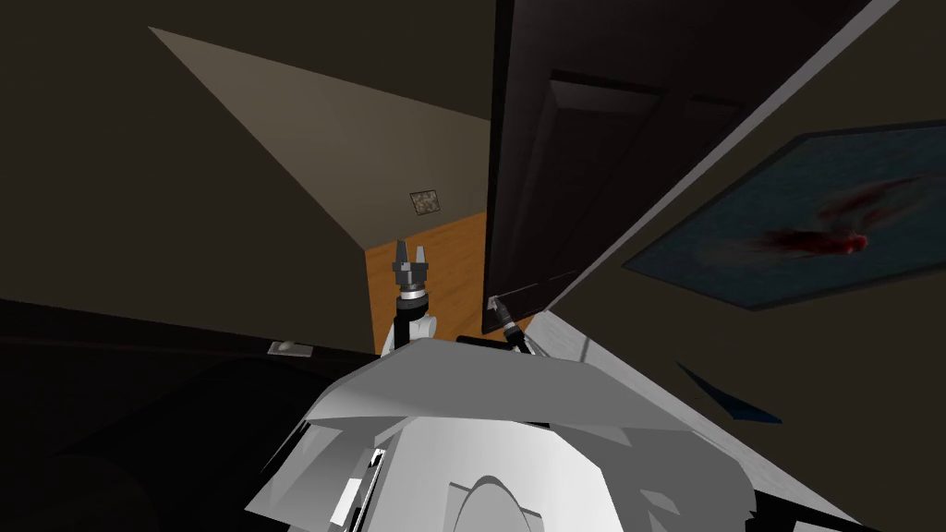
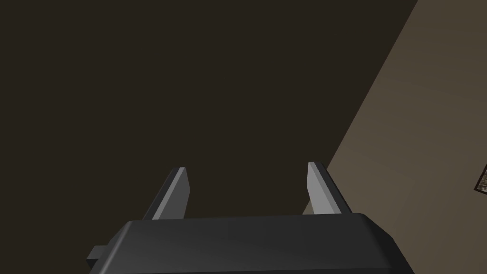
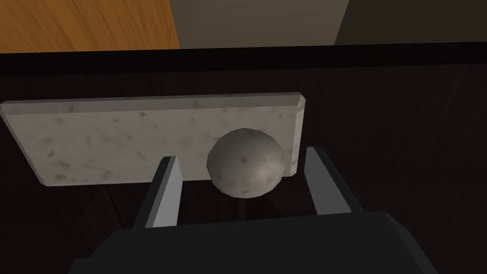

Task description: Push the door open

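A dark door (image 1: 591, 157) stands ajar ahead and to the right, its free edge toward the gap. My right gripper (image 1: 496, 305) is near the door's free edge. In the right wrist view it (image 3: 240, 178) is open, with a round grey speckled knob (image 3: 246, 162) between its fingers (image 3: 164, 195), not pressed. The knob sits on a grey speckled plate (image 3: 119, 138) fixed to the dark door face (image 3: 404, 123). My left gripper (image 1: 411, 254) is held up over the orange floor in the gap, open and empty (image 2: 245, 190).
An orange wooden floor (image 1: 434, 277) shows through the gap beside the door. Beige walls (image 1: 323, 148) close in on the left. A picture (image 1: 813, 217) with a red mark hangs on the right wall. A small square plate (image 1: 425, 202) sits on the far wall.
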### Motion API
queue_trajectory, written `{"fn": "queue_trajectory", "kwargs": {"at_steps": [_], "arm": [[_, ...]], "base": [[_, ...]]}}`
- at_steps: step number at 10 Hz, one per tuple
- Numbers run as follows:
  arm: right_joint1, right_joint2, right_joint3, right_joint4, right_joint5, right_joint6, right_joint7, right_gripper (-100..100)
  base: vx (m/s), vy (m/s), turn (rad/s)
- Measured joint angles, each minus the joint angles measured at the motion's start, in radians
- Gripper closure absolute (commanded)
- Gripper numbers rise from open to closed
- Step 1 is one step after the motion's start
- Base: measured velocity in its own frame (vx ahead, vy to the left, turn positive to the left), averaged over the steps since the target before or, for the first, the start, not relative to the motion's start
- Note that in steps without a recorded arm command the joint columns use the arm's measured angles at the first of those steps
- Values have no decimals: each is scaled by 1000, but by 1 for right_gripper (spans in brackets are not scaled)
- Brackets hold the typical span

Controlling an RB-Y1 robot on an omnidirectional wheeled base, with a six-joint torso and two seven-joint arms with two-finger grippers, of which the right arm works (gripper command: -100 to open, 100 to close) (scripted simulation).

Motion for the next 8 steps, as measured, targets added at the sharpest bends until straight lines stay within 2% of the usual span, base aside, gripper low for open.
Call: {"fn": "queue_trajectory", "kwargs": {"at_steps": [4,7,8], "arm": [[2,-1,1,3,1,4,0,100],[1,-5,-7,23,-5,-1,5,100],[9,-6,-11,8,-7,9,8,100]], "base": [[-13,-8,0],[121,84,-32],[164,129,-41]]}}
